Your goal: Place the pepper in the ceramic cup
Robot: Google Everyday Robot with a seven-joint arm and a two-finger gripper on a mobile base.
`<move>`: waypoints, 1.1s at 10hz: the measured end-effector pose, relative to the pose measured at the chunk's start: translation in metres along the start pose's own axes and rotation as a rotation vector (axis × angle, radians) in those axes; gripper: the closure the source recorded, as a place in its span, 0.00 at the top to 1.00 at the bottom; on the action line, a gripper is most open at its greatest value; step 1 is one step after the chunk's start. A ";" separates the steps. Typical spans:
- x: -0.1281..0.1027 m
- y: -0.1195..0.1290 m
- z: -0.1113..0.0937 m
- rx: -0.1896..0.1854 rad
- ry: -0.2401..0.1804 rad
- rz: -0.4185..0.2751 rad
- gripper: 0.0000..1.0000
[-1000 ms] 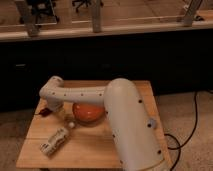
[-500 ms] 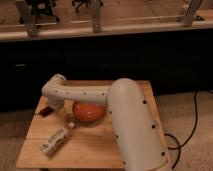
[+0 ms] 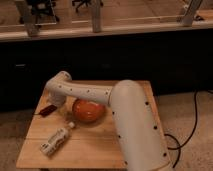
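Note:
The pepper [image 3: 47, 110] is a small dark red object lying on the wooden table [image 3: 100, 150] near its left edge. My gripper [image 3: 56, 101] hangs from the end of the white arm [image 3: 90, 94], just right of the pepper and left of the orange bowl. The ceramic cup does not show apart from the arm's end; it may be hidden behind it.
A wide shiny orange bowl [image 3: 88, 111] sits mid-table, partly under the arm. A whitish plastic bottle [image 3: 56, 140] lies on its side at the front left. A dark wall and railing stand behind the table; a cable [image 3: 192, 125] runs on the floor at the right.
The arm's end has shifted slightly to the right and farther back. The pepper, bowl and bottle stay where they were.

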 end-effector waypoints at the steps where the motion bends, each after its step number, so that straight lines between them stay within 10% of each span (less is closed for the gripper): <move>1: 0.002 -0.002 0.001 0.006 -0.014 0.011 0.80; 11: -0.021 -0.024 0.009 0.057 -0.081 0.124 0.80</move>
